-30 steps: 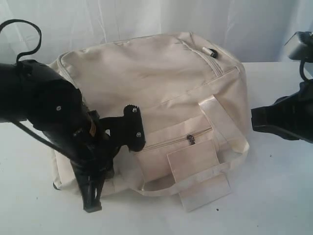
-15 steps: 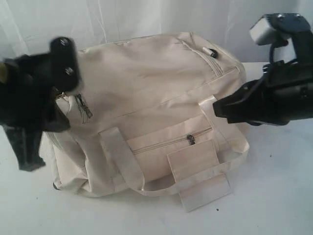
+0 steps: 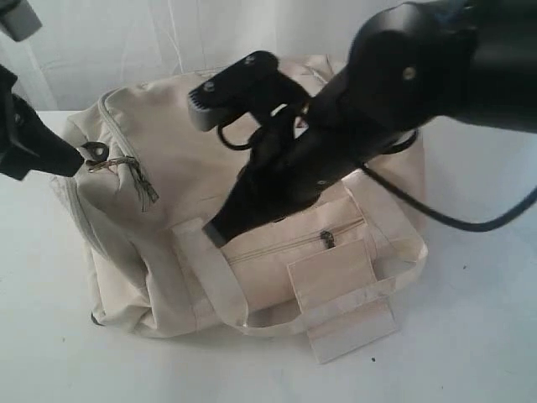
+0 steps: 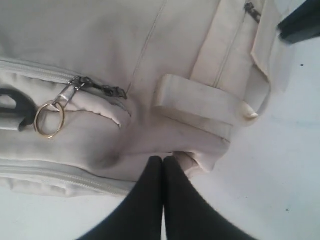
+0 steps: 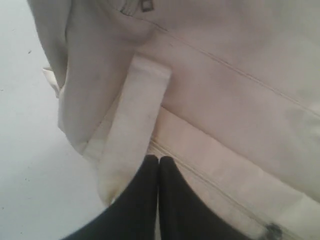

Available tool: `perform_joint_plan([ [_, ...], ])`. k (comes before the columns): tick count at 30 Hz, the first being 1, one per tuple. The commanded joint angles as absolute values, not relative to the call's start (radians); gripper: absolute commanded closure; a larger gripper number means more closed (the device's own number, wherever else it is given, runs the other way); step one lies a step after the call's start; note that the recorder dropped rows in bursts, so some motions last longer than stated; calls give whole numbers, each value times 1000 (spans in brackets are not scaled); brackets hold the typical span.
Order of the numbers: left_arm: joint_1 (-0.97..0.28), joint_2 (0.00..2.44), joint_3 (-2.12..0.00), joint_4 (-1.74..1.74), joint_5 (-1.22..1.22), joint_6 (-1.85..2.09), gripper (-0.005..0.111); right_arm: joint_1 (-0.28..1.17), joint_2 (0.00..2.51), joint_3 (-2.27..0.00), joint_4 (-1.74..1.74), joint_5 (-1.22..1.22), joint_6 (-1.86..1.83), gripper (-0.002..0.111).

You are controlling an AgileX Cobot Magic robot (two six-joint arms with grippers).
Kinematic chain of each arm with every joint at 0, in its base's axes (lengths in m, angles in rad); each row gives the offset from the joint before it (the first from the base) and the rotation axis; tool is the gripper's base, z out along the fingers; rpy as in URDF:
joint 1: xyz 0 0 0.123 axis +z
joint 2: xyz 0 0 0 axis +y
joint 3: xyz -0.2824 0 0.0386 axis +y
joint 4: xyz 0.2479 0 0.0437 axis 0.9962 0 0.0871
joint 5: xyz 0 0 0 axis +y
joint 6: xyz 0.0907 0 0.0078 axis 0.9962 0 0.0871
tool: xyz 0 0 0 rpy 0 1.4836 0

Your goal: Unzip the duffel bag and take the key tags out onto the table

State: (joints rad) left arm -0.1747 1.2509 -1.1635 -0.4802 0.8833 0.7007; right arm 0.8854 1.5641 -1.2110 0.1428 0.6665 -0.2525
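— What moved in the last 0.5 s?
— Not the table [image 3: 470, 336], nor the duffel bag [image 3: 168, 117] lying on it. The right gripper [image 5: 159, 160], fingers pressed together, has swung in across the bag to the strap handle [image 5: 135, 125].
— And the left gripper [image 4: 163, 161]?
— Raised at the left edge, closed on nothing, near the zip ring [image 4: 49, 119]

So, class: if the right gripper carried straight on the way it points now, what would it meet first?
Most likely the cream strap on the front of the bag. The right gripper is shut and aims at it from very close, though depth is unclear.
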Motion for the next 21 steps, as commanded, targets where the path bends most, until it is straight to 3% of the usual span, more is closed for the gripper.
perform_joint_plan([
  [1, -130, 1287, -1222, -540, 1011, 787, 107, 918, 1654, -1232, 126, 611, -349, 90],
  [6, -130, 1281, -1222, -528, 1043, 785, 107, 918, 1740, -1232, 142, 485, -358, 32],
  [8, -130, 1280, -1222, -530, 1053, 785, 107, 918, 1777, -1232, 142, 451, -358, 19],
  [16, -130, 1280, -1222, -535, 1058, 785, 107, 918, 1878, -1233, 193, 422, -358, 21],
  [19, -130, 1280, -1222, -537, 1056, 785, 107, 918, 1896, -1235, 234, 433, -358, 36],
  [21, -130, 1280, -1222, -537, 1055, 785, 107, 918, 1898, -1235, 253, 474, -354, 58],
])
